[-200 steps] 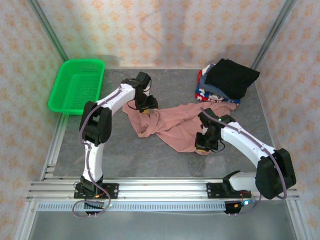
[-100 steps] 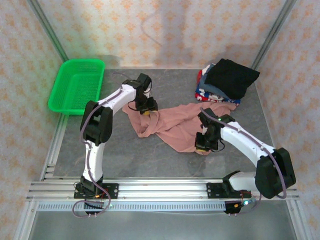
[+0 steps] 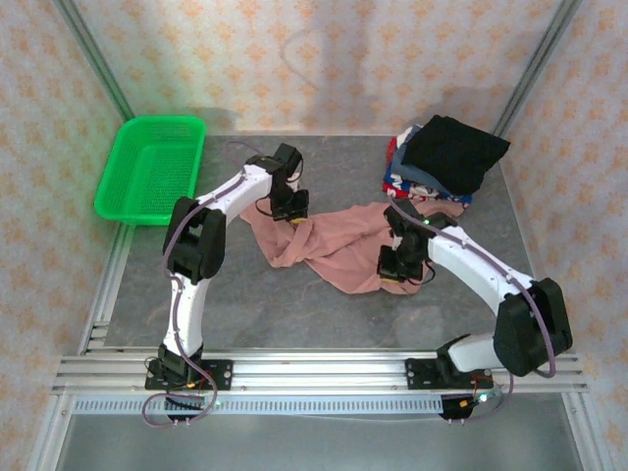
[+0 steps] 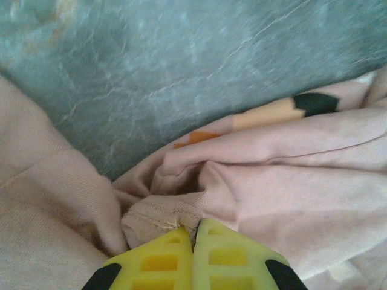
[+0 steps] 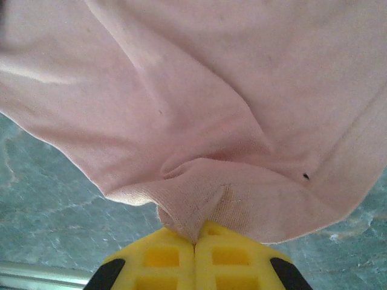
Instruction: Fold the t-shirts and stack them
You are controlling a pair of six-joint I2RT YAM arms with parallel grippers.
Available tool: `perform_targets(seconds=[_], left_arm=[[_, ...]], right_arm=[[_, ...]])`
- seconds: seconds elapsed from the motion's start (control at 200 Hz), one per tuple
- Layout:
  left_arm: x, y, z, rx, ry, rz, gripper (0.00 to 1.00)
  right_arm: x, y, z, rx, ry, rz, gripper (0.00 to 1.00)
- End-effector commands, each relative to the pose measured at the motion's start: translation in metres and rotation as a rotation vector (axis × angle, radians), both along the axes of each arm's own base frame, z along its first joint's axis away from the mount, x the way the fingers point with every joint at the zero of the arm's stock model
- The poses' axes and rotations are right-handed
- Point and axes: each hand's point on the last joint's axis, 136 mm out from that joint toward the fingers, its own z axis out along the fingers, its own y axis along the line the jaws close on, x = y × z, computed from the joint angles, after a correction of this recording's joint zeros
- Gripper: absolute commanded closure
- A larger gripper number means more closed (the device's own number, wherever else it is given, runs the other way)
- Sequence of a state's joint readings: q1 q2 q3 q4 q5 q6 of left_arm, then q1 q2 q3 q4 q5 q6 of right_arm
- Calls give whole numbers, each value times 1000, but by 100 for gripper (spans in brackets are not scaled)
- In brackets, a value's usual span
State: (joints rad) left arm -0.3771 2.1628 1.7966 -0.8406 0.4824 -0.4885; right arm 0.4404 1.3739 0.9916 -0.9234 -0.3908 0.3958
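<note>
The pink t-shirt (image 3: 339, 245) lies crumpled in the middle of the tabletop (image 3: 294, 309). We see the left pincer (image 4: 195, 229) pinched tight on its far edge and the right pincer (image 5: 195, 241) pinched tight on its near edge. The other t-shirts (image 3: 444, 157) sit piled in the far right corner.

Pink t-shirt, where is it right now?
In the top view the pink t-shirt lies crumpled mid-table, in front of the shirt pile at the far right. The left pincer grips its left end, the right pincer its near edge.
</note>
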Motion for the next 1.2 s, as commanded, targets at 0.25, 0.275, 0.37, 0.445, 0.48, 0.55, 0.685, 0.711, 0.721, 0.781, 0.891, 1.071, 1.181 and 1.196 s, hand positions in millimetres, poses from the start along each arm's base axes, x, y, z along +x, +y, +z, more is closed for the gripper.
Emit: perform_targets(seconds=[0.25,0.275,0.37,0.445,0.48,0.55,0.685,0.711,0.721,0.781,0.891,1.071,1.181,1.196], left_arm=[[95,49,250,-124,-612,104,100],[99,54,267,-132,-655,110,100],[112,76,320,-175,-799,136,100],[120,99,355,-215,-902,178,100],[121,106,368,-238,-937,187,100],[112,114,392,-257,-1003,163,100],[81,113,396,-219,-993,64,100],[76,114,390,-208,-968,69,100],[74,116,388,-203,-961,73,100],[62,124,364,-152,-905,103,100],[47,160,309,-84,-805,240,100],[23,183,299,-82,-786,310,100],[-4,182,361,-98,-948,312,100],[-9,183,370,-100,-972,315,100]], right_arm=[[138,-33,139,29,-539,-173,100],[145,-36,147,23,-563,-178,100],[167,-48,182,10,-658,-182,100],[179,-58,205,-10,-718,-190,100],[182,-65,214,-20,-741,-200,100],[181,-75,228,-36,-779,-207,100],[156,-96,219,-88,-772,-234,100],[149,-99,212,-94,-756,-242,100],[146,-100,208,-98,-748,-244,100],[128,-107,189,-116,-710,-266,100],[90,-118,161,-147,-655,-296,100],[58,-106,175,-63,-666,-252,100],[43,-98,221,8,-776,-214,100],[41,-97,227,17,-789,-211,100]])
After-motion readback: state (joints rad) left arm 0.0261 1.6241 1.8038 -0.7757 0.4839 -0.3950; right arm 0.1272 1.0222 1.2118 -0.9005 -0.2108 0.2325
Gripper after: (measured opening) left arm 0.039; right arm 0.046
